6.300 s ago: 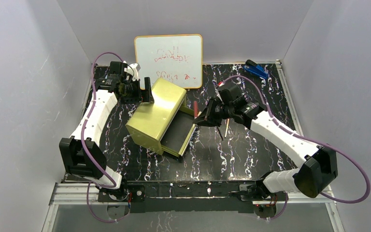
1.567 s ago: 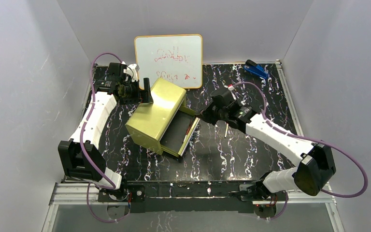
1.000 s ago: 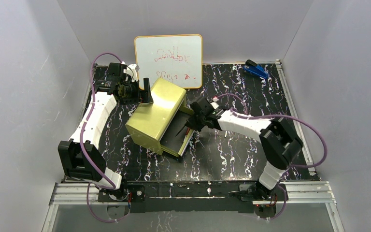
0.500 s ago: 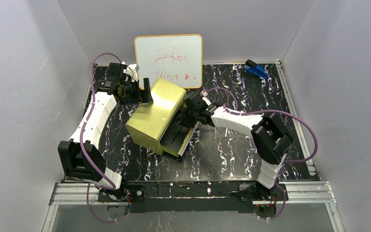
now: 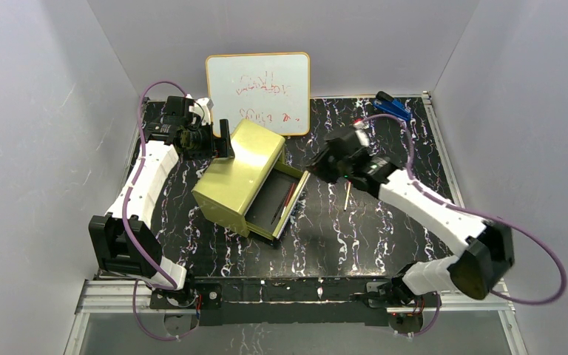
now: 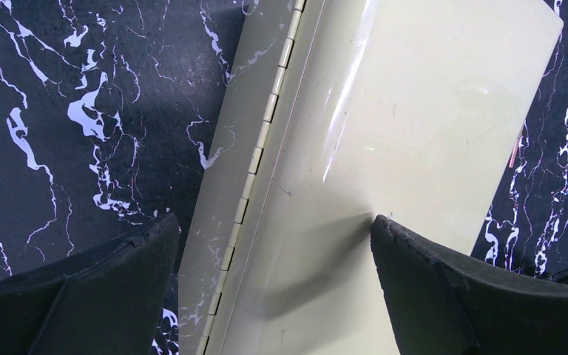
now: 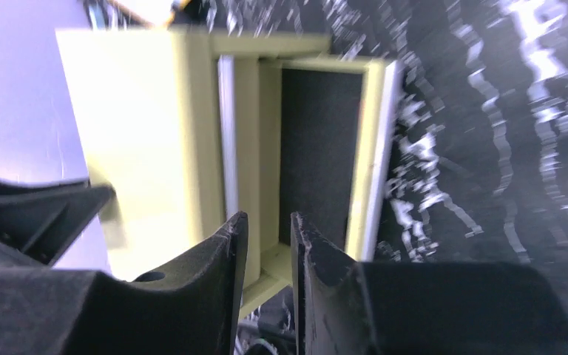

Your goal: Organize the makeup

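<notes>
Note the left claw (image 5: pixel 224 144) spread wide over the hinged lid (image 6: pixel 384 133) of the yellow box (image 5: pixel 237 177), fingers well apart; cannot tell whether touching it. Note the right claw (image 7: pixel 269 216) opened partway and empty, held above the far corner of the pulled-out drawer (image 5: pixel 265 208). Find the dark-red stick (image 5: pixel 289 196) lying inside that drawer, beside a thinner dark stick (image 5: pixel 279 211). Find a pale stick (image 5: pixel 347 196) on the table (image 5: pixel 355 237), right of the drawer.
</notes>
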Available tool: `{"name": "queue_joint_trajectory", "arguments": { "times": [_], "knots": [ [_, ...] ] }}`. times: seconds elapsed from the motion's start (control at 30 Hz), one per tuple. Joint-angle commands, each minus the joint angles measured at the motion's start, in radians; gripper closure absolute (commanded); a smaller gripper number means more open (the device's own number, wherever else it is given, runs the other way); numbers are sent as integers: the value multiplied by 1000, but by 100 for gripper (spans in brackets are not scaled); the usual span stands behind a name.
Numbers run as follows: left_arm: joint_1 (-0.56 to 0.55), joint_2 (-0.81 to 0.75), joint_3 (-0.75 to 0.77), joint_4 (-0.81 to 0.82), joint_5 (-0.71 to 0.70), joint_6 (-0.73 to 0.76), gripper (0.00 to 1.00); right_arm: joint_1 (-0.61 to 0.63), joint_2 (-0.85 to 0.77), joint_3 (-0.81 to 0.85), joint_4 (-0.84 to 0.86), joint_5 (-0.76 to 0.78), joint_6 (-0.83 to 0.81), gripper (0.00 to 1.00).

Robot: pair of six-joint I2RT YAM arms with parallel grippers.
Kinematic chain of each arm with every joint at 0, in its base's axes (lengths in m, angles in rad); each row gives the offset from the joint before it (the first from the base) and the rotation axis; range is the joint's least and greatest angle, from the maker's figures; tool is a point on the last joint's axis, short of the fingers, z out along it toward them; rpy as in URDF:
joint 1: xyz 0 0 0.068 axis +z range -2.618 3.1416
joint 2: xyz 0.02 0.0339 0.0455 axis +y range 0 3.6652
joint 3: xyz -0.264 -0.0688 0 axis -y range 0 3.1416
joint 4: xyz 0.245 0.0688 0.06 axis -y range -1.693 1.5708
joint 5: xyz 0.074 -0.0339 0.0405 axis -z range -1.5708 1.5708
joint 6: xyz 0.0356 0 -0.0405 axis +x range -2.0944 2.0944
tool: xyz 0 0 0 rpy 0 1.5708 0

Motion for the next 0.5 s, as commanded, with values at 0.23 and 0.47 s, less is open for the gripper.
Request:
{"name": "queue_joint_trajectory", "arguments": {
  "times": [0.23, 0.47],
  "knots": [
    [6, 4, -27, -76, -49, 32, 2, -272, 147, -31, -301, 58, -471, 72],
    [6, -10, -30, -84, -60, 33, 2, -286, 285, -43, -229, 70, -480, 71]
  ]
}}
